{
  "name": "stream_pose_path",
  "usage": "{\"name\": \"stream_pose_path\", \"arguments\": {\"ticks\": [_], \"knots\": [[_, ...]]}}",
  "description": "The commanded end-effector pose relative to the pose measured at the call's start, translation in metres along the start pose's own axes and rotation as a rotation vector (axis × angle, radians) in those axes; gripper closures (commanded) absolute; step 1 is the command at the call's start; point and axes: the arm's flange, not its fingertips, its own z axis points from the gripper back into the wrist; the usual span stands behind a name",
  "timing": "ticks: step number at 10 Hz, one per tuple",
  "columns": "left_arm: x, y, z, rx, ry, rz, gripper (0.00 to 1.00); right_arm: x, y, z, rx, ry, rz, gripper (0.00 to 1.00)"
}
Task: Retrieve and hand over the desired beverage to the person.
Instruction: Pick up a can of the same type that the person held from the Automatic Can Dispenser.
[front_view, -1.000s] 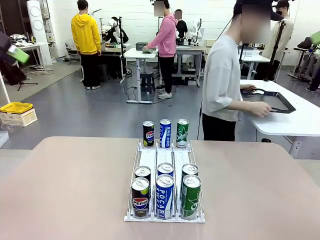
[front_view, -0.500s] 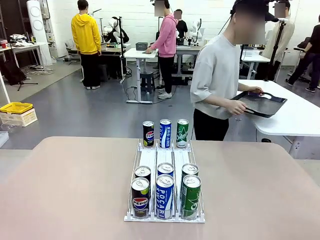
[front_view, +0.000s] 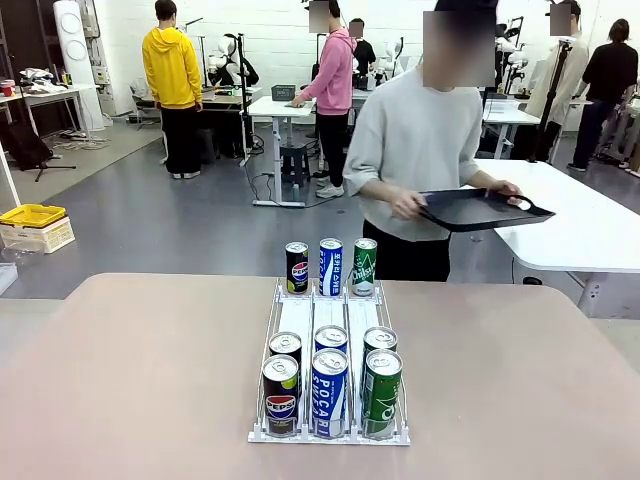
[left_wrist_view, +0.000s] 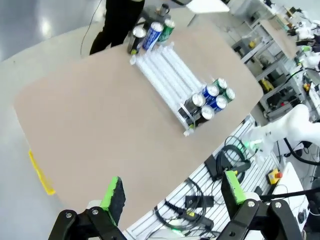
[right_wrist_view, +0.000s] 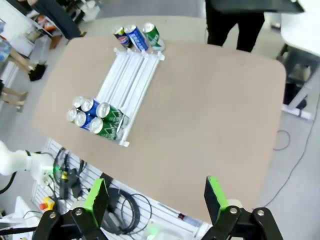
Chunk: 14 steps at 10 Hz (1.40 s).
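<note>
A white three-lane rack (front_view: 330, 320) on the tan table (front_view: 150, 380) holds several beverage cans. At its near end stand a Pepsi can (front_view: 281, 395), a blue Pocari can (front_view: 329, 392) and a green can (front_view: 381, 392). Three more cans (front_view: 331, 265) stand at the far end. Behind the table's far edge, the person (front_view: 415, 140) in a grey sweatshirt holds a black tray (front_view: 480, 208) in both hands. My left gripper (left_wrist_view: 172, 190) hangs open high above the table, with the rack (left_wrist_view: 167, 72) far below. My right gripper (right_wrist_view: 156, 196) is open too, high up and off to the right of the rack (right_wrist_view: 132, 75).
A white side table (front_view: 585, 235) stands at the right behind the person. Other people work at benches in the background. A yellow bin (front_view: 32, 215) sits on the floor at far left. Cables and a floor rack (right_wrist_view: 115, 200) lie under the table's near edge.
The person has lifted the black tray off the white side table and turned with it to face my table. The cans have not moved, but both grippers have.
</note>
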Motion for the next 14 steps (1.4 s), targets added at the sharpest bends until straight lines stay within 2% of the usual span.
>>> {"name": "stream_pose_path", "arguments": {"ticks": [1,2,14], "knots": [[0.0054,-0.0072,-0.0005,0.038,0.023,0.018,0.0,-0.0027,-0.0033,0.0089,0.009,0.001,0.024,0.0],[0.0,0.0,0.0,0.0,0.0,0.0,0.0,-0.0019,-0.0027,0.007,0.022,-0.006,0.022,0.0],[0.0,0.0,0.0,0.0,0.0,0.0,0.0,-0.0016,-0.0005,0.004,-0.001,-0.001,0.0,0.0]]}}
